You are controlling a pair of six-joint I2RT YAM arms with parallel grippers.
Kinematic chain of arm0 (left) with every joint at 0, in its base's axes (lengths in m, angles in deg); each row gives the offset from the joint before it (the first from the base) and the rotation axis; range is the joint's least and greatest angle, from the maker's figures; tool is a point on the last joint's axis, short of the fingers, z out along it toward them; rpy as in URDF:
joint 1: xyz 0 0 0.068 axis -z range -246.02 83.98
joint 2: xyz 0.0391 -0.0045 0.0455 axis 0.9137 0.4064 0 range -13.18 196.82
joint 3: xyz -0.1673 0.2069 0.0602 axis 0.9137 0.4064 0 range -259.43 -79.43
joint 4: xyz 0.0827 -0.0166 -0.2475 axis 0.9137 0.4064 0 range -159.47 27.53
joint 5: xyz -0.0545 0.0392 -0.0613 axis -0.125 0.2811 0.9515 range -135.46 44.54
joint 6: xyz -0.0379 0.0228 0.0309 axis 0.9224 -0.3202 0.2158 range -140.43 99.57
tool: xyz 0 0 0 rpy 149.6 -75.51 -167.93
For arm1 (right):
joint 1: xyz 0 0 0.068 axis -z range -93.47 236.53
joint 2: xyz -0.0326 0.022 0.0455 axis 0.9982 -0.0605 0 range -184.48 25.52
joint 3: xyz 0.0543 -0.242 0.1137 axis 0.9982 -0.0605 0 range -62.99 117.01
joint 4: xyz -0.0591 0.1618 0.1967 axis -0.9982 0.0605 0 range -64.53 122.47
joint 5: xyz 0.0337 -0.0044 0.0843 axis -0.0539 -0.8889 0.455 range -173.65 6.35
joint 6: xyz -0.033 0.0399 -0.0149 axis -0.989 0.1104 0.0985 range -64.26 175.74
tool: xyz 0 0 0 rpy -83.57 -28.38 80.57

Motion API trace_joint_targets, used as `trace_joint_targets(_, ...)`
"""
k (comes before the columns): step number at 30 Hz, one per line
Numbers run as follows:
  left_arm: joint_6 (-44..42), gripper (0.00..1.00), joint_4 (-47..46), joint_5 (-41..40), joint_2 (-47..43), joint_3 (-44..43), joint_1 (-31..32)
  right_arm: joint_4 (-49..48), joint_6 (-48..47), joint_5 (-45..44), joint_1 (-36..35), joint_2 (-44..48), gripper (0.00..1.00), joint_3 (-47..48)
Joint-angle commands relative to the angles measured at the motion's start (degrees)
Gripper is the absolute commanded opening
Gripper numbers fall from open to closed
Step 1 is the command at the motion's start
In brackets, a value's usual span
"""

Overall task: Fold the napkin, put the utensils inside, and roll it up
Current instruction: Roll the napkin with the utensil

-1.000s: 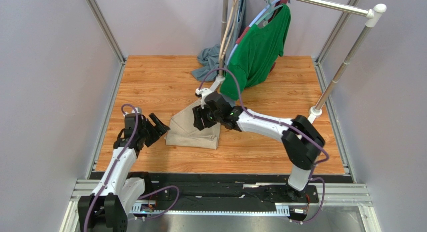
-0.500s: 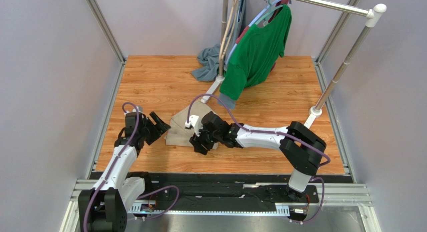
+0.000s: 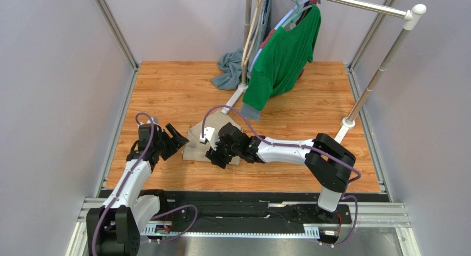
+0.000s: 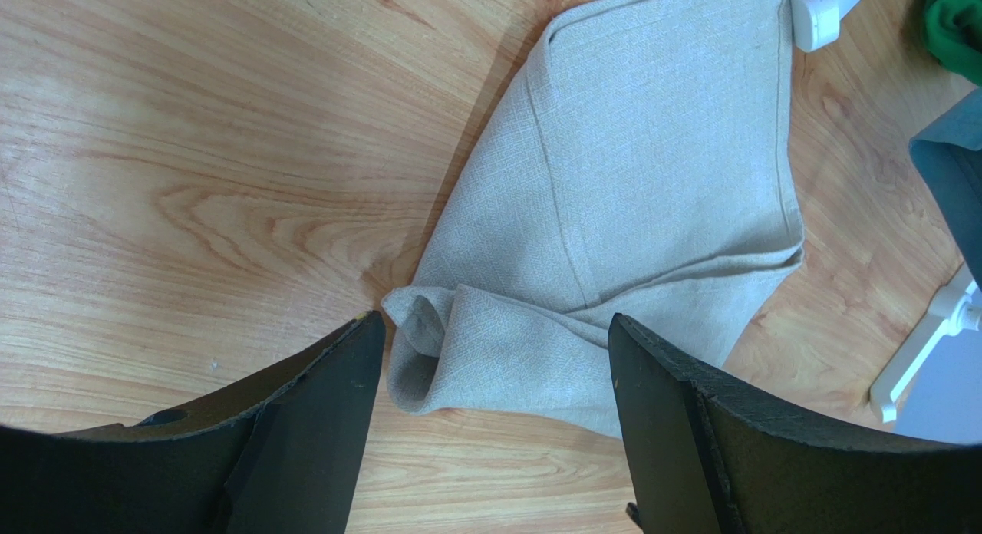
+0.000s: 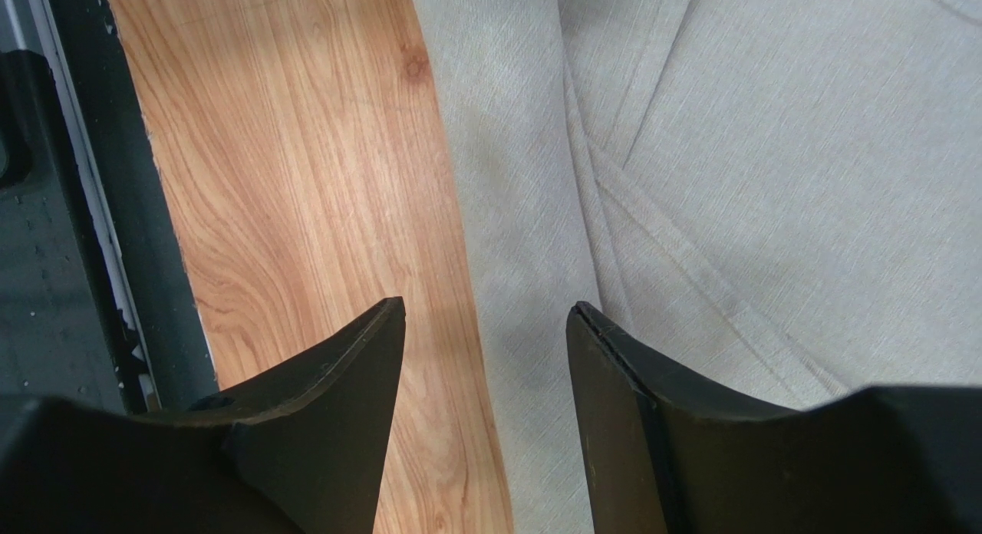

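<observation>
The large beige woven napkin (image 4: 646, 189) is found partly folded on the wooden table (image 3: 166, 85). The left gripper (image 4: 490, 338) and the right gripper (image 5: 484, 310) are seen open and empty at its edges. Folding is judged unfinished; an edge must be pinched next.

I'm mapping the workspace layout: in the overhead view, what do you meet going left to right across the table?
left gripper → napkin → green shirt → rack's right foot. The right gripper sits over the napkin, so it is left out.
</observation>
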Motion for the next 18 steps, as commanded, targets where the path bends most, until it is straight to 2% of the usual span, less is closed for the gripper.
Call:
trace_joint_targets(1,-1.0,0.8,-2.2,0.9,0.5,-0.8,-0.3,-2.8,-3.3,-0.6,-0.4,-2.5,0.58,3.8)
trace_joint_targets(18,-2.4,0.8,0.5,0.1,-1.3,-2.9,-0.3,1.0,-4.2,-2.0,0.0,-8.7,0.56,5.9)
